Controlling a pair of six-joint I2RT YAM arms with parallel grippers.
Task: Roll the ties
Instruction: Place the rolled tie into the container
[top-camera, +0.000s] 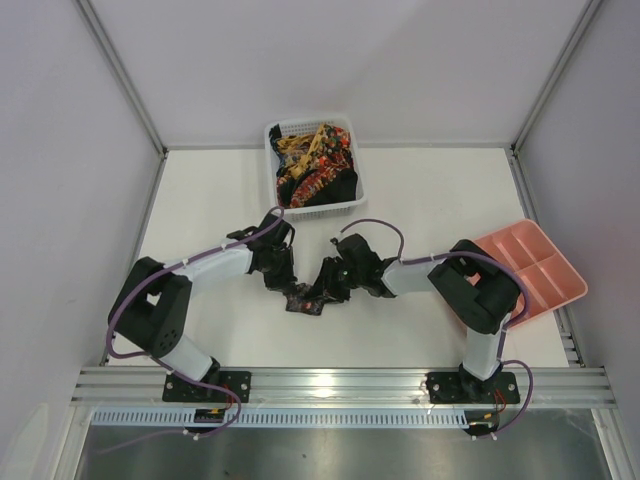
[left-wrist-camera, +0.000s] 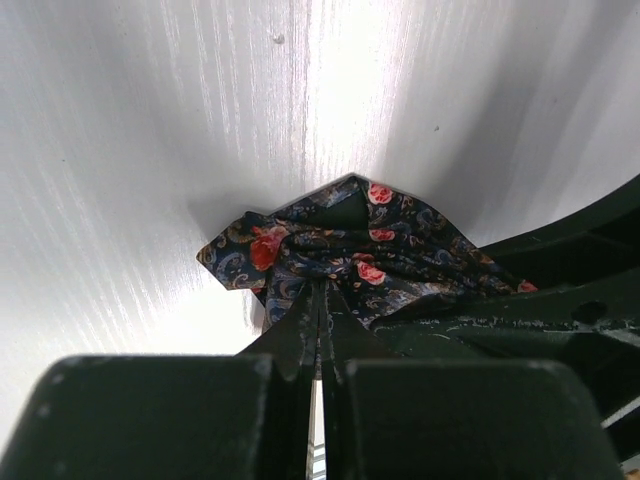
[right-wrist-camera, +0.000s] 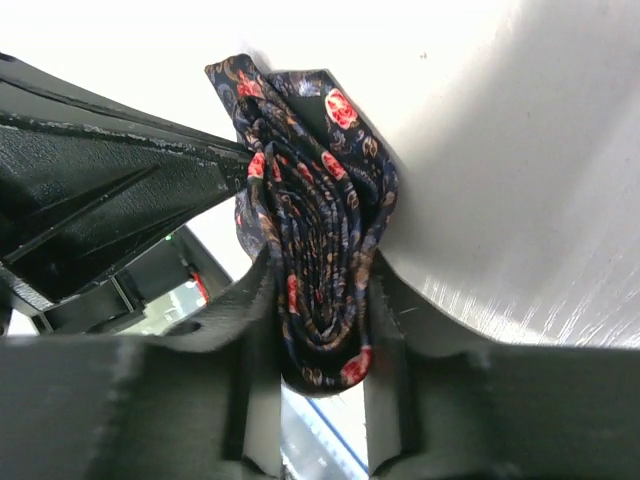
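On white table (top-camera: 200, 200) | left gripper (left-wrist-camera: 318, 300): pinched tight on dark navy red-flowered fabric tie (left-wrist-camera: 340, 245) | right gripper (right-wrist-camera: 320, 290): squeezing its rolled bundle

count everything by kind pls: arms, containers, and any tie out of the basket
robot arms: 2 (left arm, right arm)
white basket: 1
pink tray: 1
loose tie: 1
total: 5, ties heaped in the basket not countable

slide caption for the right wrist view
Right fingers clamp a rolled paisley tie on the white table while the left fingers pinch its edge.
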